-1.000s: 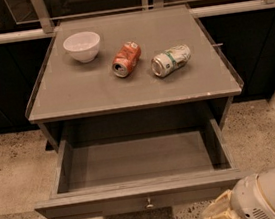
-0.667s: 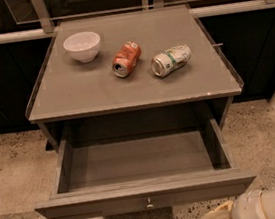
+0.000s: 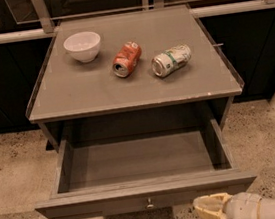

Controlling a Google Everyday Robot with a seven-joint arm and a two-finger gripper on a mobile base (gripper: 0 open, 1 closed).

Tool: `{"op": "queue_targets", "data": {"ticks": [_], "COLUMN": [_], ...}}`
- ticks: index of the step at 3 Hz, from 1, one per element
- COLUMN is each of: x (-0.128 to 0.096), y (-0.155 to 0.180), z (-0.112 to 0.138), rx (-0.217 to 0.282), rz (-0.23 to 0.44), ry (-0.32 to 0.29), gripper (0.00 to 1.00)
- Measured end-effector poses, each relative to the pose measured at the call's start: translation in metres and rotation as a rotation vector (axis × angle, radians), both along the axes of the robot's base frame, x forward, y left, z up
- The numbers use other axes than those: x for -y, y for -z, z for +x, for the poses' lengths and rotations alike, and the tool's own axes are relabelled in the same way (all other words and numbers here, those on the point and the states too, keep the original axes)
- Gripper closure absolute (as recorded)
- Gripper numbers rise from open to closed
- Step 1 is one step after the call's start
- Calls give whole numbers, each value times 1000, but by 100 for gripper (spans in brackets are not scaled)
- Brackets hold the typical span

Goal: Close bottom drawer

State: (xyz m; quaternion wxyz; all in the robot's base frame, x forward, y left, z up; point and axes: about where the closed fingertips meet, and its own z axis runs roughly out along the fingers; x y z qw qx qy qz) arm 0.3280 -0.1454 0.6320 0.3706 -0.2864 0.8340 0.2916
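Sinking lower in the view than a second ago, the gripper (image 3: 212, 208) is hovering at the bottom right, just below the front of the bottom drawer (image 3: 104, 204); it is clenched. That drawer is standing pulled out under the cabinet top (image 3: 75, 97), which is carrying a white bowl (image 3: 82, 45) and two cans lying on their sides.

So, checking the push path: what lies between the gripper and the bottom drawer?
Only bare floor, in the camera view; the gripper sits low right, in front of the open bottom drawer.
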Motion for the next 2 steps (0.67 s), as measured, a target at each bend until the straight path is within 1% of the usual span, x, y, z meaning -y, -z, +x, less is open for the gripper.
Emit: {"op": "queue_targets", "data": {"ticks": [1, 2], "x": [-2, -12], "y": [-14, -22], "z": [42, 63], "rx": [148, 198], "rz": [-38, -60], "ry": [62, 55], "gripper": [100, 100]}}
